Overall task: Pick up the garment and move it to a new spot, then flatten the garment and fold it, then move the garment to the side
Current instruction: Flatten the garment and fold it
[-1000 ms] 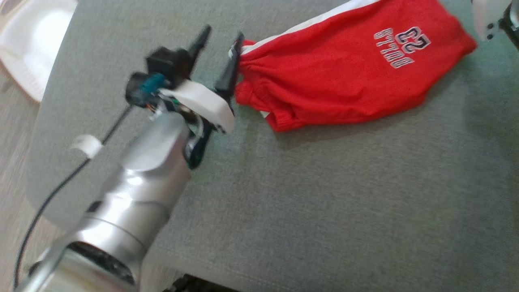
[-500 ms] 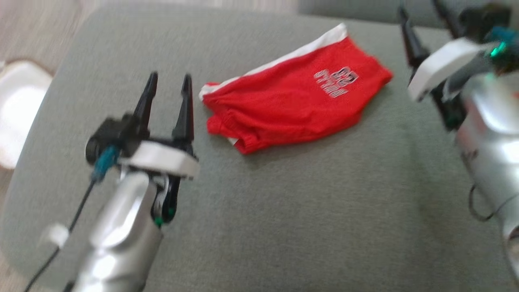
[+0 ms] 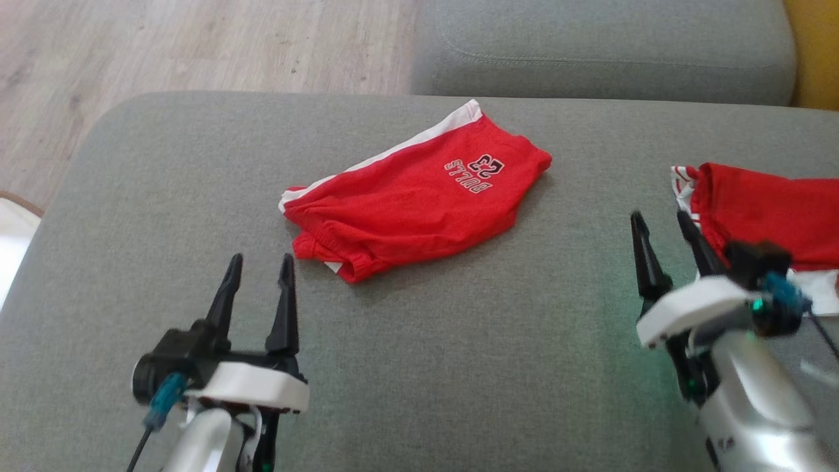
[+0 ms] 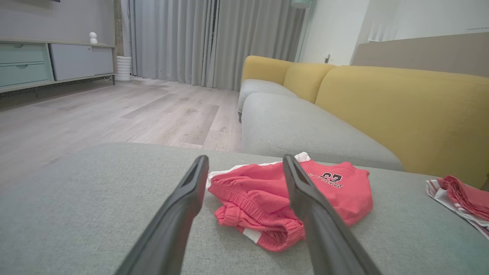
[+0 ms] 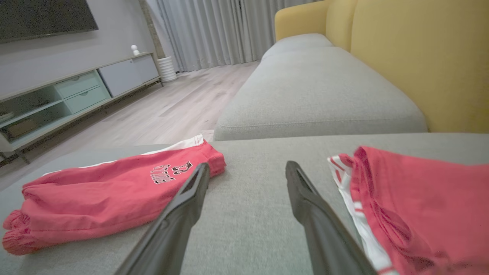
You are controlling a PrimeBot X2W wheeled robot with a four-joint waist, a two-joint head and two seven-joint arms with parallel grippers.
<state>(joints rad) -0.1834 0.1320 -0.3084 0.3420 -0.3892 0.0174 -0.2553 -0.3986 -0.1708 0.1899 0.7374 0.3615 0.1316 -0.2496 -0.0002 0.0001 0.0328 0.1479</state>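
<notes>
The folded red shorts point(image 3: 419, 196) lie flat on the grey cushion point(image 3: 459, 367), between the two grippers and touching neither. The left gripper point(image 3: 261, 259) hovers near their waistband end, jaws wide and empty. The right gripper point(image 3: 659, 216), likewise spread and empty, stands just beside a second red garment point(image 3: 767, 210), well apart from the shorts.

garment point(image 3: 413, 203) soft knit cloth, perhaps; cushion point(image 3: 459, 367) matt woven
</notes>
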